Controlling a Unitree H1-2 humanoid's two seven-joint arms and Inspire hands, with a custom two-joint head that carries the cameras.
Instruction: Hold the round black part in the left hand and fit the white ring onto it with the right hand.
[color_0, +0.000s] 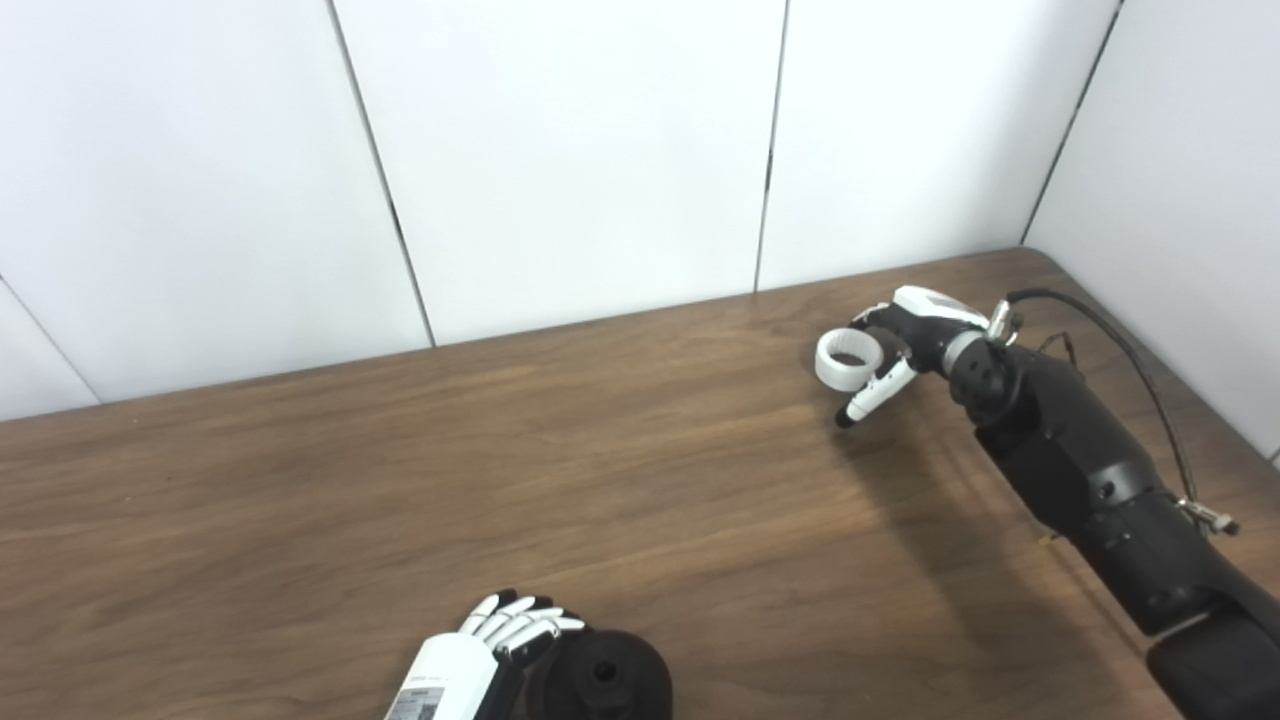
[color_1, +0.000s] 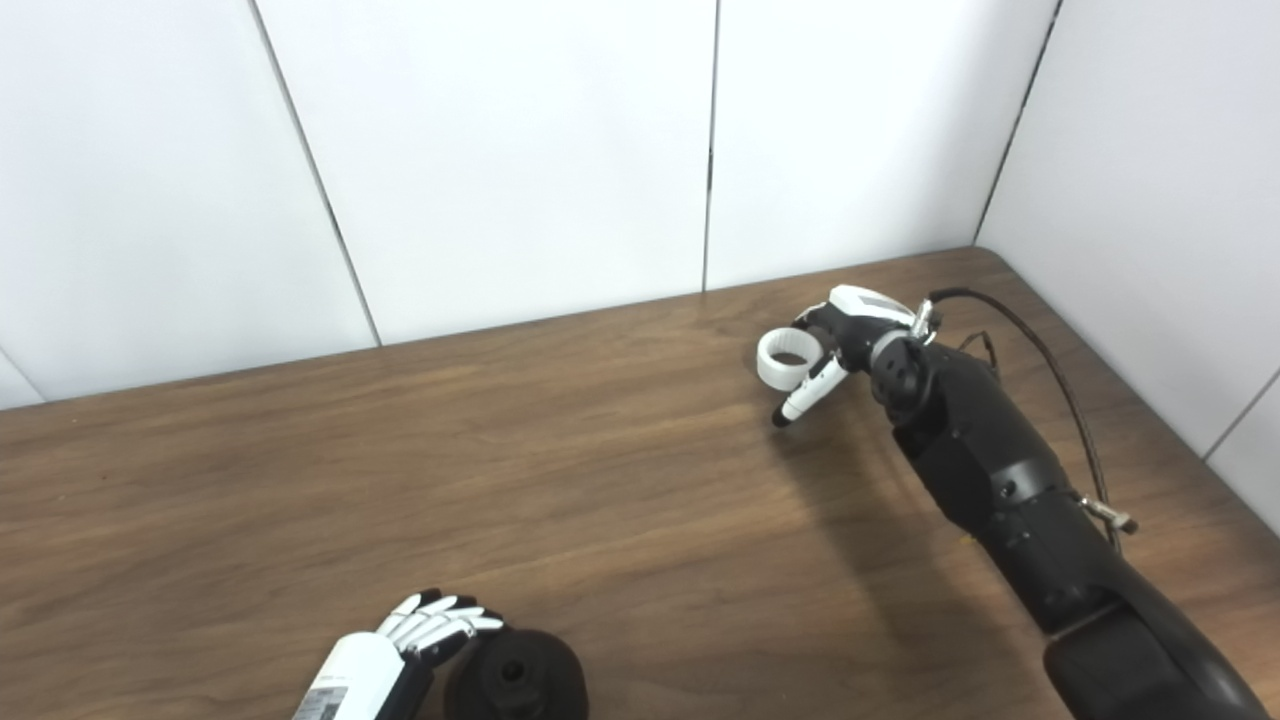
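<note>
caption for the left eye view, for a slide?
Right hand holds the white ring far across the table; left hand grips the round black part.

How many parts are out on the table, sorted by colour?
White: 1, the ring, at the right hand.
Black: 1, the round part, at the left hand.
Total: 2.

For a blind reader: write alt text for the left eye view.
The right hand holds a white ring above the far right of a wooden table. At the near edge, the left hand rests against a round black part.
</note>
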